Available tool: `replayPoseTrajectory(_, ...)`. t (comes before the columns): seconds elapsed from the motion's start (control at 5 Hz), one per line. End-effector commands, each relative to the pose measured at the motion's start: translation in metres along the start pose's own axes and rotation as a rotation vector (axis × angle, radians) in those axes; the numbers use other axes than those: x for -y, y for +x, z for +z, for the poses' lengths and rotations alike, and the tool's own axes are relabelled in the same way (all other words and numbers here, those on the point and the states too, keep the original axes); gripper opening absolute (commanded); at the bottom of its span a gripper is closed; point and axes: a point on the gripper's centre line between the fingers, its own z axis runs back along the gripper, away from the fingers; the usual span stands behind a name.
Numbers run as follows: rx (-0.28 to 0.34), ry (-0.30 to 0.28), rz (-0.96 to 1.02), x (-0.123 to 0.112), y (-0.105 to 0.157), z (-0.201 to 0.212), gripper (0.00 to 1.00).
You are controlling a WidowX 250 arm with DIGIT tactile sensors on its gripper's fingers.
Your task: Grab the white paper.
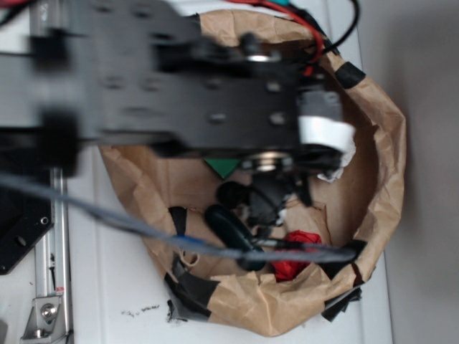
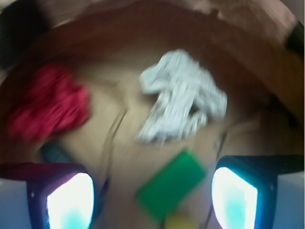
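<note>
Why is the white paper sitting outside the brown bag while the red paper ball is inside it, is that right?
Not quite. The white paper is inside the brown paper bag too, lying on its bottom near the red paper ball and a green block. The wrist view shows it, with the bag's wall curving around all three. The red ball being inside is right.

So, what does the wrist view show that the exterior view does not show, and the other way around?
Only the wrist view shows the whole white paper, apart from the red paper ball, and the gripper open above the bag floor. Only the exterior view shows the robot arm and the complete brown paper bag. Both show the white paper, the red ball, a green piece and the bag.
</note>
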Motion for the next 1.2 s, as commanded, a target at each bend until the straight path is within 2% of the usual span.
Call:
replayPoseTrajectory(0.0, -0.016, 0.065, 0.009, -0.006, 0.033, -0.033, 1.0)
replayPoseTrajectory(0.2, -0.054, 0.156, 0.031, -0.018, 0.038, -0.048, 0.95)
replayPoseTrajectory(0.4, -0.081, 0.169, 0.078, -0.028, 0.034, -0.058, 0.0)
replayPoseTrajectory(0.6, -0.078, 0.152, 0.087, -0.026, 0.028, -0.043, 0.0)
replayPoseTrajectory(1.0, -0.002, -0.111, 0.153, -0.013, -0.007, 0.062, 0.0)
